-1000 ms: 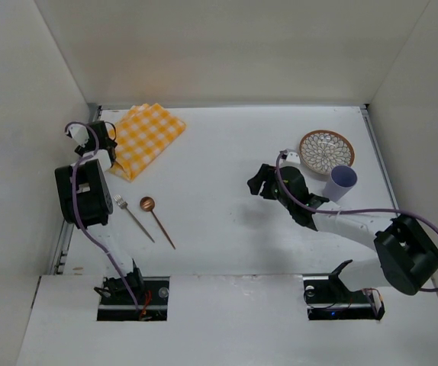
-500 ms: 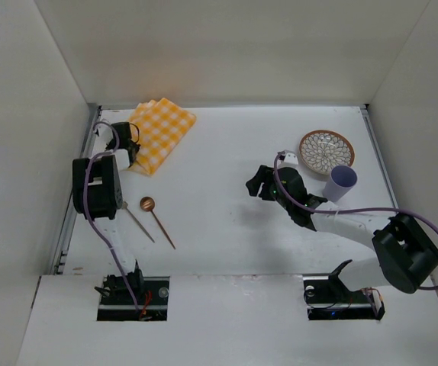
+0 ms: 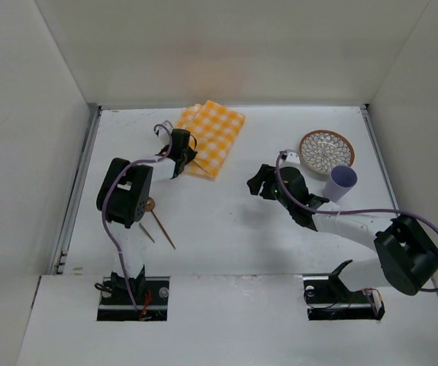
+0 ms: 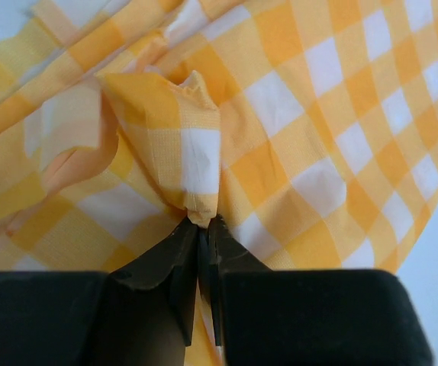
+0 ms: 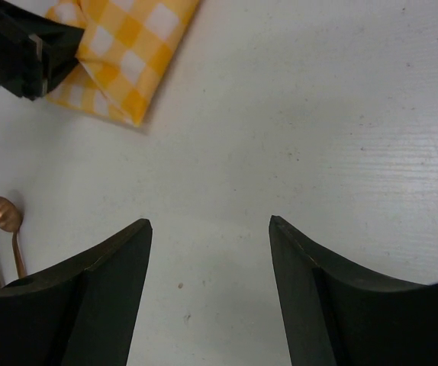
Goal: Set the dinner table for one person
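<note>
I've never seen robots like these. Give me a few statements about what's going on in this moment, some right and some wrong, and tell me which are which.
1. The left arm's jaws are pinched shut on a fold of the checked cloth. True.
2. The right arm's jaws are holding the purple cup. False: they are open and empty, hanging over bare tabletop apart from the cup.
3. The purple cup stands on the patterned plate. False: it stands beside the plate, on the dinner table.
4. A copper spoon lies on the dinner table, apart from the checked cloth. True.
</note>
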Controlling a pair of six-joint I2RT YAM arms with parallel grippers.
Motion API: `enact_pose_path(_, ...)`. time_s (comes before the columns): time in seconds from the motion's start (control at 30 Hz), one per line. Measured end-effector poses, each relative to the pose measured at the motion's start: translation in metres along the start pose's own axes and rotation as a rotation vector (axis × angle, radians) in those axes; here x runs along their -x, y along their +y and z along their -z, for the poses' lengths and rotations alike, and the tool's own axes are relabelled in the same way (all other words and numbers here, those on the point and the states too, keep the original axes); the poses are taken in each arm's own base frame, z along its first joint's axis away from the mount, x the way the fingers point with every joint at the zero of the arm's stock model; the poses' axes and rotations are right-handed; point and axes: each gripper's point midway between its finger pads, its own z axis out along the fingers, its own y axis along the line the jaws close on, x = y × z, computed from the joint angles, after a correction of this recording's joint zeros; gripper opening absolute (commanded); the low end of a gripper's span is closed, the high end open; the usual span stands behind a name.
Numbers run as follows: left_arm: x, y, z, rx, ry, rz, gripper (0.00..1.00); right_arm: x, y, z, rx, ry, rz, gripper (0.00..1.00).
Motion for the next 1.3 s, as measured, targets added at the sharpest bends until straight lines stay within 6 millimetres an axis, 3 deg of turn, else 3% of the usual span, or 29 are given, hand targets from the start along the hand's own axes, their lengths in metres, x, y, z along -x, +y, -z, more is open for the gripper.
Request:
enact_pose_path(0.33, -0.076, 0.001, 0.087, -0.020, 0.015, 0.003, 0.07, 0.005, -0.004, 0.000, -0.007, -0.012, -0.007, 0.69)
enact_pose_path(0.43, -0.103, -0.008, 0.114, -0.057, 0.023, -0.011, 0.14, 0.009, -0.006, 0.001, -0.013, -0.021, -0.009, 0.69)
enact_pose_path(0.53, -0.121, -0.018, 0.145, -0.115, 0.035, -0.018, 0.34, 0.009, -0.007, 0.000, -0.013, -0.021, -0.002, 0.68)
enact_pose_path(0.63, -0.110, -0.034, 0.174, -0.188, 0.011, 0.005, 0.42, 0.008, -0.006, 0.001, -0.005, -0.015, 0.009, 0.54)
enact_pose_path(0.73, -0.073, -0.048, 0.204, -0.271, -0.069, 0.056, 0.43, 0.006, -0.004, 0.000, 0.007, -0.003, 0.031, 0.28)
enact_pose_path(0.83, -0.037, -0.050, 0.233, -0.339, -0.149, 0.109, 0.43, -0.005, 0.005, -0.003, 0.031, 0.030, 0.067, 0.17)
enact_pose_path(0.93, -0.020, -0.031, 0.240, -0.332, -0.192, 0.131, 0.44, -0.018, 0.024, -0.009, 0.063, 0.077, 0.125, 0.24)
enact_pose_path(1.03, -0.022, 0.006, 0.230, -0.256, -0.194, 0.114, 0.43, -0.029, 0.052, -0.013, 0.107, 0.109, 0.196, 0.55)
enact_pose_path(1.07, -0.026, 0.019, 0.226, -0.226, -0.188, 0.105, 0.43, -0.031, 0.063, -0.015, 0.123, 0.114, 0.227, 0.60)
enact_pose_path(1.2, -0.034, 0.062, 0.216, -0.139, -0.163, 0.089, 0.42, -0.034, 0.100, -0.026, 0.162, 0.118, 0.342, 0.64)
enact_pose_path(1.3, -0.031, 0.075, 0.217, -0.127, -0.158, 0.108, 0.41, -0.035, 0.119, -0.046, 0.163, 0.132, 0.416, 0.65)
